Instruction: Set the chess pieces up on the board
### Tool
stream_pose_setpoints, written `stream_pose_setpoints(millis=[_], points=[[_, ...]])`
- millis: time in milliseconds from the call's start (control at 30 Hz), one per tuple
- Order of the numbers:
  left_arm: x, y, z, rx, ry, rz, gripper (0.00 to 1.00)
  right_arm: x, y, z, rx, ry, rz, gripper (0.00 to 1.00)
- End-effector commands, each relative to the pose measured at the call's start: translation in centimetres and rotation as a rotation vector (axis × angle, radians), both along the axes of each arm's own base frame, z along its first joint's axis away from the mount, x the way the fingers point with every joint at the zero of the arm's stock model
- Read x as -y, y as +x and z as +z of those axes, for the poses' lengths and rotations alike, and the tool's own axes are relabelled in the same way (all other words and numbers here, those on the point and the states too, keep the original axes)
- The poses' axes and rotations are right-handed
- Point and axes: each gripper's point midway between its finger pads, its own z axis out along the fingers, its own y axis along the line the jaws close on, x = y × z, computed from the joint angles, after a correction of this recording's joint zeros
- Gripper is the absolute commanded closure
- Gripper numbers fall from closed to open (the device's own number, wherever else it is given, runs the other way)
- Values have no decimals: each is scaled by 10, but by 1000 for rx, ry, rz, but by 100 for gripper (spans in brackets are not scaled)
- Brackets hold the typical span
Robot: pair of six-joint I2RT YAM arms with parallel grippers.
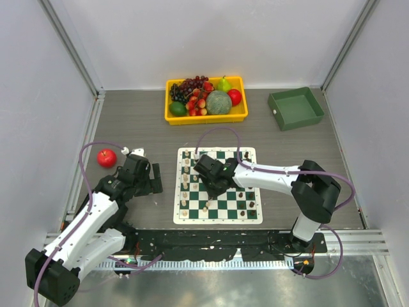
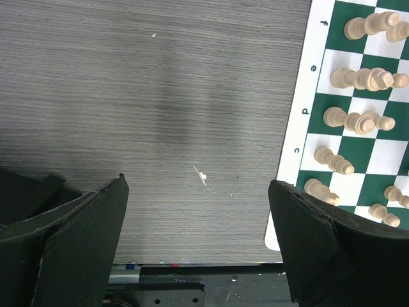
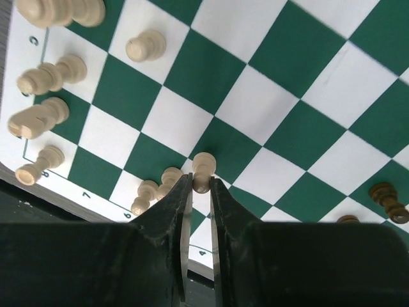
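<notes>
The board (image 1: 217, 220) lies flat in the middle of the table. Cream chess pieces (image 1: 185, 185) stand in files down its left side, and a few dark ones (image 1: 251, 206) stand on its right. My right gripper (image 3: 200, 182) is shut on a cream pawn (image 3: 203, 167), pinched by its head just above the squares near the board's near edge. Two more cream pawns (image 3: 167, 179) stand close against the left finger. A dark piece (image 3: 385, 197) stands off to the right. My left gripper (image 2: 198, 185) hangs open over bare table, left of the board (image 2: 307, 83).
A yellow tray (image 1: 204, 119) of fruit sits at the back centre and a green bin (image 1: 295, 109) at the back right. A red apple (image 1: 107, 157) lies on the table beyond my left arm. The table's front edge and rail run just below the left fingers.
</notes>
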Motion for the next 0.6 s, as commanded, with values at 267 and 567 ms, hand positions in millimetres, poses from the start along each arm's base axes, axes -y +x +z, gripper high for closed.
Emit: stream_pose_setpoints(millis=[267, 567], points=[[0, 7, 9, 49, -12, 10, 1, -41, 26, 41, 106, 87, 30, 80], [-2, 8, 9, 51, -5, 18, 1, -61, 20, 28, 85, 89, 73, 80]])
